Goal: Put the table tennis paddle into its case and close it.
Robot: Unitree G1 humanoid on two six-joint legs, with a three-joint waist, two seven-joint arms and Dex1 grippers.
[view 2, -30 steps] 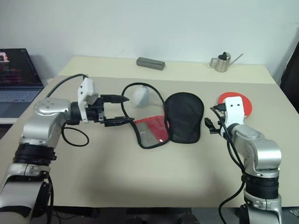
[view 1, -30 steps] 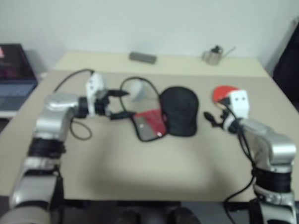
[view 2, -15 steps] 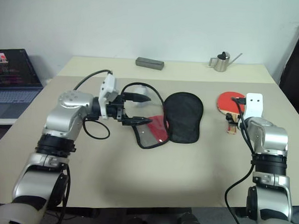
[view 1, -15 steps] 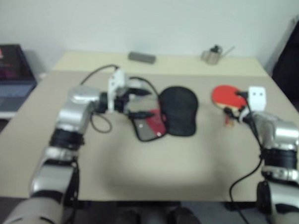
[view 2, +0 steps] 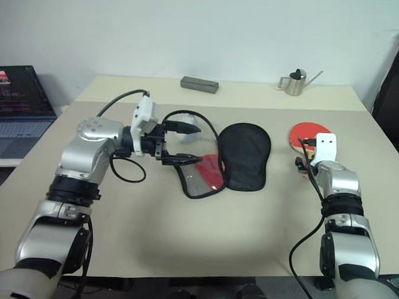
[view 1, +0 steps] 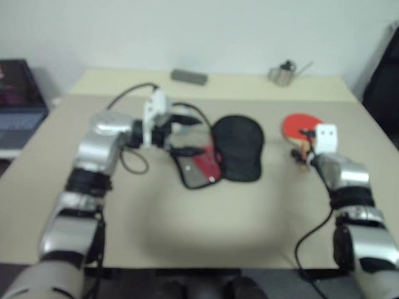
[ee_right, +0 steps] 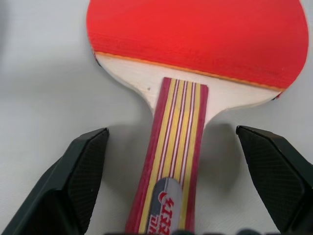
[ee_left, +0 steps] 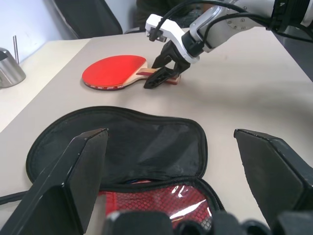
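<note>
Above the tabletop (view 2: 182, 241), now straddling the paddle (ee_right: 195, 58) handle with the right claw (ee_right: 178, 181) wide open, having dropped toward it. Hovering by the open case (view 2: 242, 155) with the left claw (view 2: 180, 143) spread, empty. Closing in for the pickup.

Right hand (view 2: 305, 158) hides the paddle's handle (view 2: 306, 151).

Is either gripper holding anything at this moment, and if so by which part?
Nothing is held. The right gripper is open with the paddle handle between its fingers, not clamped. The left gripper is open over the case.
</note>
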